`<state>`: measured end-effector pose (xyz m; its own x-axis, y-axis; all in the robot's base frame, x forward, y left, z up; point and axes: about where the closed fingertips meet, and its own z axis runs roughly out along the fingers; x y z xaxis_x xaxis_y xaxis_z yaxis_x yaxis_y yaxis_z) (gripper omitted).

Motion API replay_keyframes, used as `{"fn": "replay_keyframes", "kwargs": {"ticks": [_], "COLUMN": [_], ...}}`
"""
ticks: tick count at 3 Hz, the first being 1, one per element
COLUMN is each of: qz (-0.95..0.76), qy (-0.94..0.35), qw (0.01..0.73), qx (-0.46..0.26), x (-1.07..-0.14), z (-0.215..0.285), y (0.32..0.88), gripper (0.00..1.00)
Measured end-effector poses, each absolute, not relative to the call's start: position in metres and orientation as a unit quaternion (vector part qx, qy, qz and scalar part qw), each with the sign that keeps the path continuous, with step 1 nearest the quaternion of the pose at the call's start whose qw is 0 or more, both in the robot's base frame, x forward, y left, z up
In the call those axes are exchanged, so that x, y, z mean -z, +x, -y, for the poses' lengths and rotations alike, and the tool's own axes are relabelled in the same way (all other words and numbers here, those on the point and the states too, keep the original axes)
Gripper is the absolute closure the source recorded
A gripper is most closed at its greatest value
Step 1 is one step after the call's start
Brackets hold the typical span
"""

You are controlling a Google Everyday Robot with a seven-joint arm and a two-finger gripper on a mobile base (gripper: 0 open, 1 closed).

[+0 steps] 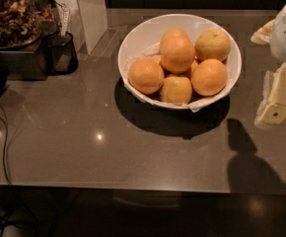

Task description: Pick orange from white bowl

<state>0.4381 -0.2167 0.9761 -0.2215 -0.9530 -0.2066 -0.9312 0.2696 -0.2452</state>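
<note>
The white bowl (142, 32) stands on the grey counter at centre back, with a thin white liner poking over its rim. It holds several oranges. The orange (177, 53), deep orange and the largest, lies on top of the pile in the middle. A paler yellowish one (213, 44) lies to its right, and other oranges sit around and under them. My gripper (277, 97), cream and white, hangs at the right edge of the view, to the right of the bowl and apart from it, above the counter. It holds nothing that I can see.
A clear container of brown dried food (10, 14) stands on a dark box at the back left. A black mesh cup (61, 53) and a white upright box (91, 11) stand next to it. A black cable (5, 147) runs down the left. The counter's front edge (133, 185) crosses low in the view.
</note>
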Motion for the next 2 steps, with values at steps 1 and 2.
{"fn": "replay_keyframes", "kwargs": {"ticks": [1, 2], "qz": [-0.781, -0.778], "qy": [-0.603, -0.605], "qw": [0.159, 0.169], "qx": [0.034, 0.03], "x": [-0.9762, -0.98], "z": [0.2166, 0.2131], "y": [0.4382, 0.441], "gripper": [0.0, 0.0]}}
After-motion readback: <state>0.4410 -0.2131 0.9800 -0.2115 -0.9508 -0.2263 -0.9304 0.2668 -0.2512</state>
